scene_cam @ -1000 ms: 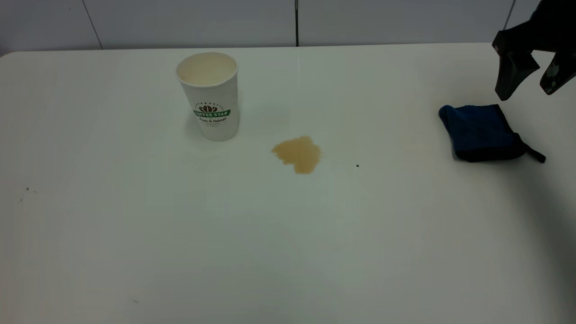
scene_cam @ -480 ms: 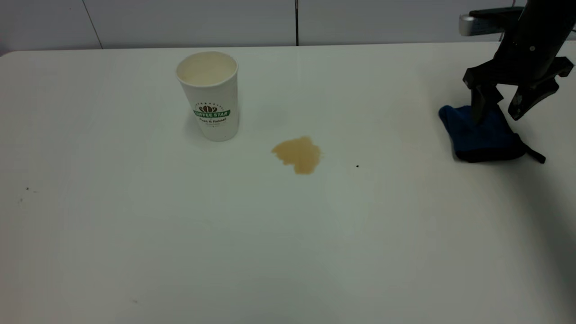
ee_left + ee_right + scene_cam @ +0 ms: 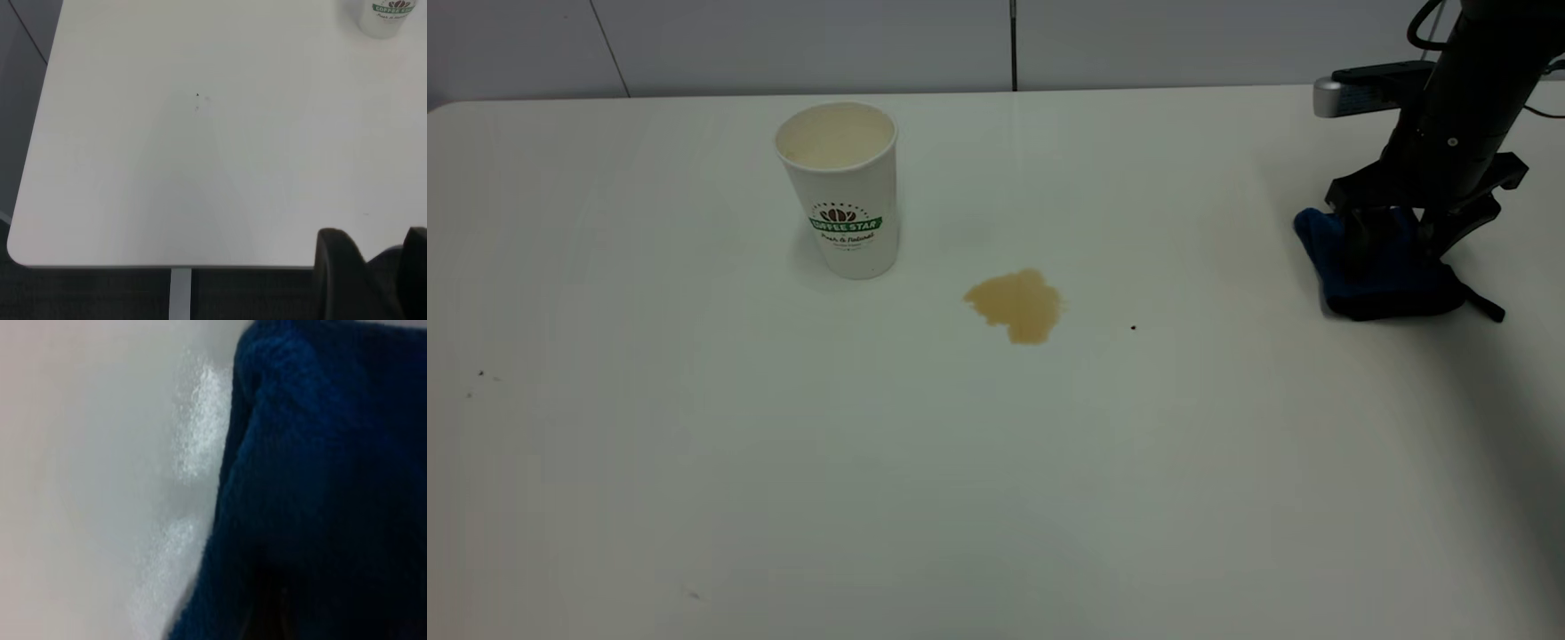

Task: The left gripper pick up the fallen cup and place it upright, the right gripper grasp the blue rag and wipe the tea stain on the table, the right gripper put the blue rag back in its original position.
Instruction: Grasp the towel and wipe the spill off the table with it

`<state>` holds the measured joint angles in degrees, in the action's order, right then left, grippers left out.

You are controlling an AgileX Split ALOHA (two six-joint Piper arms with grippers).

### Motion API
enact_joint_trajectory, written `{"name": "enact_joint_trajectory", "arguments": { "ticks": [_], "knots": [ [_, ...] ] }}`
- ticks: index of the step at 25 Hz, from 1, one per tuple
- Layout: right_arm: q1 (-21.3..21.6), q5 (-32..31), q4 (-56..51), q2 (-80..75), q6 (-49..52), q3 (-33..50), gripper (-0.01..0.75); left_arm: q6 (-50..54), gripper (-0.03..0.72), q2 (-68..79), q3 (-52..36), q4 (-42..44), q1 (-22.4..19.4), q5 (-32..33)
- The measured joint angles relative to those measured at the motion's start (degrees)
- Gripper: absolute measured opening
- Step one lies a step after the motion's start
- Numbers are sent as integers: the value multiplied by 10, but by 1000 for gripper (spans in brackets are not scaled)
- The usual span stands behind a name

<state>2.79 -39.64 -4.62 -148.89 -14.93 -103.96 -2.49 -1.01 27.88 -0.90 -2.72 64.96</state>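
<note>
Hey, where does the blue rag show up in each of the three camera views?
Exterior view: the blue rag lies at the table's far right, with the right end effector down on it.
Left wrist view: not in it; only the bare table, the cup's base and the left end effector.
Right wrist view: it fills most of the picture, seen close up.
Shared landmark: the white table.

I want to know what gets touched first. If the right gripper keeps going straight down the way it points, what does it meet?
The blue rag. The right gripper points down with open fingers on either side of its far part, and the right wrist view shows mostly blue cloth. It probably meets the rag before the table; the gap is unclear.
</note>
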Motion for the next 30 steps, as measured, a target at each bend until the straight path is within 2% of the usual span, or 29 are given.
{"name": "enact_joint_trajectory", "arguments": {
  "ticks": [4, 6, 9, 11, 15, 18, 24, 30],
  "knots": [
    [0, -2, -5, -2, 1, 0, 494, 0, 241, 0, 0, 0, 0, 0],
    [0, -5, -15, -2, 3, -1, 382, 0, 241, 0, 0, 0, 0, 0],
    [0, -10, -28, -2, 3, -1, 150, 0, 241, 0, 0, 0, 0, 0],
    [-4, -13, -30, -2, 3, -2, 71, 0, 241, 0, 0, 0, 0, 0],
    [-22, -21, -23, -1, 4, -2, 58, 0, 241, 0, 0, 0, 0, 0],
    [-54, -35, -23, 2, 4, -2, 58, 0, 241, 0, 0, 0, 0, 0],
    [-144, -78, -42, 4, 4, -16, 58, 0, 241, 0, 0, 0, 0, 0],
    [-247, -87, -52, 4, 4, -16, 58, 0, 241, 0, 0, 0, 0, 0]
  ]
}}
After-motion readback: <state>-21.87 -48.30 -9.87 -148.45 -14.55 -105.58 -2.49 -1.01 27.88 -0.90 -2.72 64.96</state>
